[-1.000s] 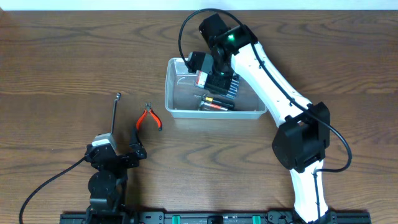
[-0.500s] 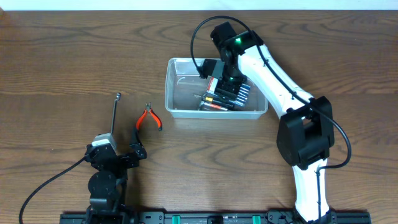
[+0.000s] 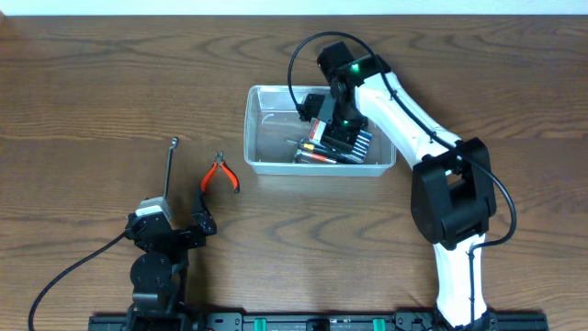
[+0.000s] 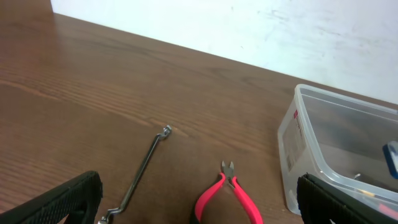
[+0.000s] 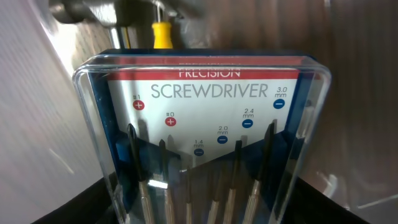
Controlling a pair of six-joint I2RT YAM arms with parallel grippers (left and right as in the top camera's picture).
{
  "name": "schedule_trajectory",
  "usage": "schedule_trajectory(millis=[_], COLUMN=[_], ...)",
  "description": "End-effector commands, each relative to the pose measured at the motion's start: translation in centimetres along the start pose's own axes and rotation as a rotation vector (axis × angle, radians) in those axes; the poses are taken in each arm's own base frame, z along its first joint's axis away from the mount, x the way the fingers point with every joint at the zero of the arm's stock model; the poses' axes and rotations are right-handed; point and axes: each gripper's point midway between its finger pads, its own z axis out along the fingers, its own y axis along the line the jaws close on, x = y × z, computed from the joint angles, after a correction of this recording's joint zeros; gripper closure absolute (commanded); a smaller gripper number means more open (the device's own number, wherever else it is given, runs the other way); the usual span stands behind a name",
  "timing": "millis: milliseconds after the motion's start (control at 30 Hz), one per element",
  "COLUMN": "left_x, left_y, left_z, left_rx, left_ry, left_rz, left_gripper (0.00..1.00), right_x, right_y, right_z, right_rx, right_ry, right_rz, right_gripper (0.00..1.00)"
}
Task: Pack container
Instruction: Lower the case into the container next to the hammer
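Note:
The clear plastic container (image 3: 250, 129) stands at the table's middle back; its wall also shows in the left wrist view (image 4: 297, 140). My right gripper (image 3: 333, 127) is inside it, shut on a clear-lidded precision screwdriver set case (image 3: 347, 140), which fills the right wrist view (image 5: 205, 118) between the fingers (image 5: 205, 214). A loose screwdriver and a small hammer lie on the container floor; a yellow handle (image 5: 163, 31) shows beyond the case. My left gripper (image 3: 171, 227) is open and empty near the front left, its fingers (image 4: 204, 210) wide apart.
Red-handled pliers (image 3: 220, 173) and a thin metal wrench (image 3: 170, 167) lie on the wood table left of the container, just ahead of the left gripper. Both show in the left wrist view, pliers (image 4: 227, 194) and wrench (image 4: 147, 165).
My right gripper has carried the screwdriver set case a little to the right and lowered it. The left arm has not moved.

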Motion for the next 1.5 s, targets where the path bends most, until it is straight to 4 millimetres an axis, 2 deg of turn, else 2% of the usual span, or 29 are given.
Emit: schedule_trajectory(millis=[0, 433, 833, 1133, 1467], left_x=[1.2, 1.2, 1.2, 1.2, 1.2], left_y=[0.3, 0.3, 0.3, 0.3, 0.3], left_z=[0.3, 0.3, 0.3, 0.3, 0.3], left_rx=[-0.010, -0.010, -0.010, -0.010, -0.010], left_ry=[0.027, 0.027, 0.027, 0.027, 0.027], left_rz=[0.020, 0.020, 0.020, 0.020, 0.020], left_gripper=[0.02, 0.02, 0.02, 0.02, 0.02], right_x=[0.4, 2.0, 1.4, 1.3, 1.3], right_y=[0.0, -1.7, -1.3, -1.4, -1.4], right_z=[0.5, 1.1, 1.1, 1.1, 1.1], right_rx=[-0.014, -0.007, -0.029, -0.028, -0.027], right_ry=[-0.005, -0.009, -0.037, -0.041, -0.042], right_rz=[0.000, 0.086, 0.098, 0.102, 0.102], right_gripper=[0.99, 0.96, 0.94, 0.83, 0.79])
